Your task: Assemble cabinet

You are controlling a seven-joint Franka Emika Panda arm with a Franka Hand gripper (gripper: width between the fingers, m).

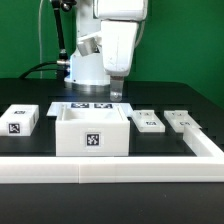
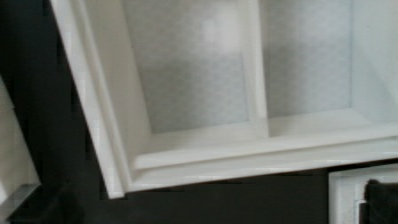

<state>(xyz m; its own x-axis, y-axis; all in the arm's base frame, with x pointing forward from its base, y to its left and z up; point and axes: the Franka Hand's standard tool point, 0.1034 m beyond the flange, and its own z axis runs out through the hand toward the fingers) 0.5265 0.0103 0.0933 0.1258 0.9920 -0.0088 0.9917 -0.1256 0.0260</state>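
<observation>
Nearest the exterior camera, a long white rail [image 1: 60, 167] crosses the foreground and turns back along the exterior view's right. Behind it the cabinet [image 1: 72, 138] sits open side up on the dark table [image 1: 170, 100], hiding part of the marker board [image 1: 85, 106]. A small tagged block [image 1: 20, 121] lies to the exterior view's left, and one panel [image 1: 148, 121] and a second panel [image 1: 182, 121] to its right. The gripper [image 1: 118, 93] hangs above the cabinet's far edge. Its fingertips blend into the dark background, so their spread cannot be told. The wrist view fills with the cabinet [image 2: 199, 85], revealing an inner divider [image 2: 260, 70] unseen from outside. Dark fingertips appear at the bottom corners, and a white piece [image 2: 356, 185] is cut off and blurred.
</observation>
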